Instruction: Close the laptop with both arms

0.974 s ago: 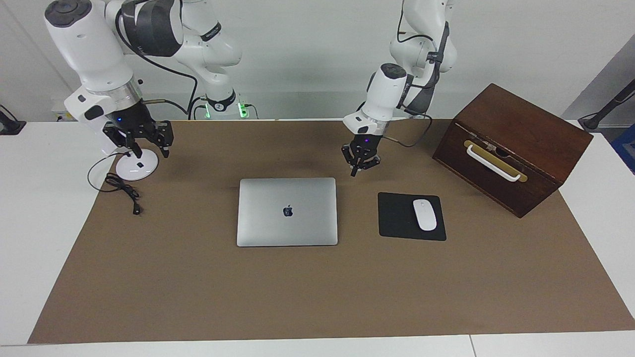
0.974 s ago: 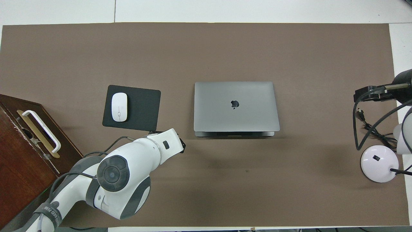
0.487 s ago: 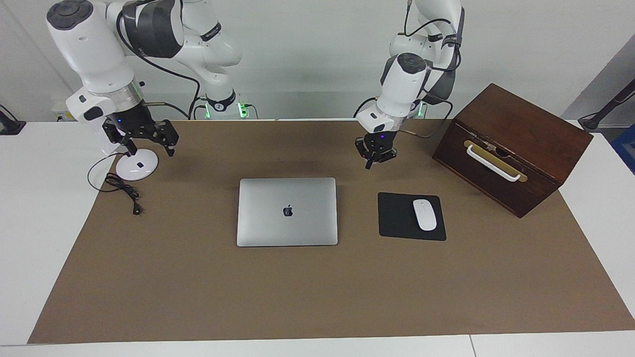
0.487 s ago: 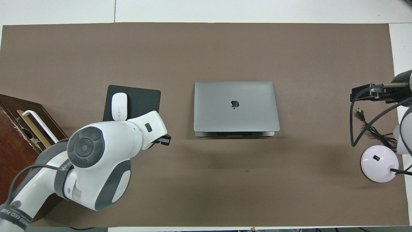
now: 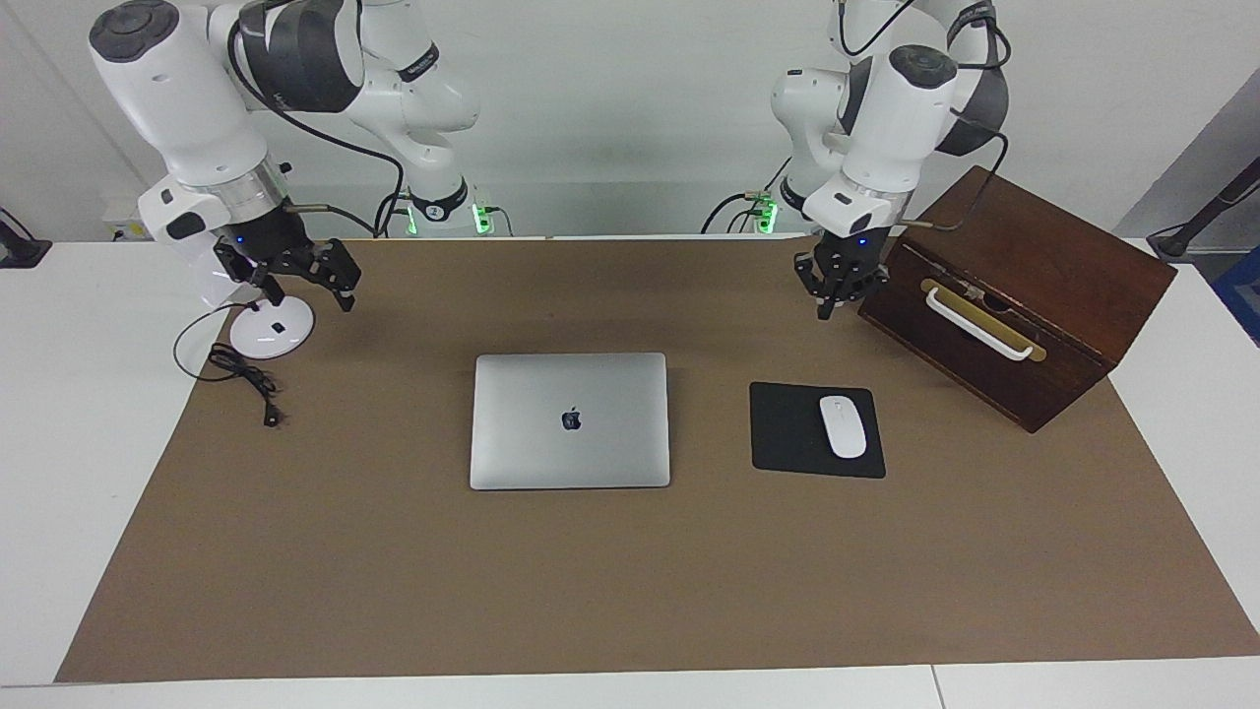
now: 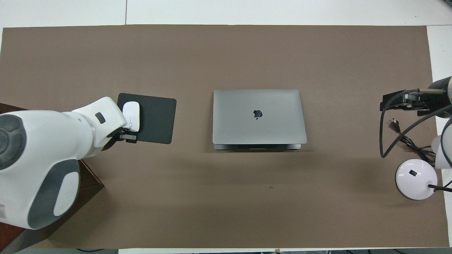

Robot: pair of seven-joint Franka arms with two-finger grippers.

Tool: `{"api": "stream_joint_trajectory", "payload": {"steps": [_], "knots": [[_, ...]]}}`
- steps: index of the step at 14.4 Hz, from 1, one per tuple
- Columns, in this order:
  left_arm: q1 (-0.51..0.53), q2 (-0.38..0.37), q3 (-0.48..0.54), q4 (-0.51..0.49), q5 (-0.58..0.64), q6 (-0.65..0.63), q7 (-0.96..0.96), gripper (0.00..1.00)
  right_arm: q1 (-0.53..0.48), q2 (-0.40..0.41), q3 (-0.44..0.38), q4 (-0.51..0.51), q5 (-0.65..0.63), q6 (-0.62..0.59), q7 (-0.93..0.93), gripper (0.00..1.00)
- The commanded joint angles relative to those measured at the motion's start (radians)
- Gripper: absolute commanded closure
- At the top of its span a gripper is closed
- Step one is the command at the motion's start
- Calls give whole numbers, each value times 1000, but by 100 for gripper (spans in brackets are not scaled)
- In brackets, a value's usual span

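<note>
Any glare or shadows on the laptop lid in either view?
Facing view: the laptop lid is evenly lit, with no hot spot and the logo crisp. Overhead view: it looks darker grey and a soft shadow edges the side nearer the robots.

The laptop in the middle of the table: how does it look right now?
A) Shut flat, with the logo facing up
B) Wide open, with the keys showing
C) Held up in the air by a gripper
A: the laptop lies flat on the brown mat with its lid down and the dark logo up; neither gripper touches it.
</note>
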Motion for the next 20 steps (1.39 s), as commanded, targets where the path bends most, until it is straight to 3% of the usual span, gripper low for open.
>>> {"api": "stream_joint_trajectory", "payload": {"steps": [1, 2, 3, 4, 5, 11, 14, 20], "knots": [[79, 3, -11, 64, 30, -78, 33, 100, -18, -27, 7, -28, 11, -6, 8, 0], [110, 3, -11, 79, 30, -95, 54, 100, -18, -27, 7, -30, 7, -6, 6, 0], [131, 3, -11, 87, 30, -109, 72, 86, -18, -33, 7, -36, 7, -4, 5, 0], [150, 3, -10, 91, 30, -111, 73, 7, -18, -37, 7, -50, 5, 3, 5, 0], [169, 3, -10, 102, 30, -115, 76, 0, -18, -41, 7, -59, 4, 11, 3, 0], [252, 5, -11, 134, 30, -123, 73, 0, -18, -44, 7, -65, 2, 19, -1, 0], [269, 28, -11, 197, 25, -147, 65, 0, -18, -44, 7, -65, 2, 19, -3, 0], [292, 170, -10, 508, 4, -426, 63, 0, -18, -44, 7, -65, 2, 19, -17, 0]]}}
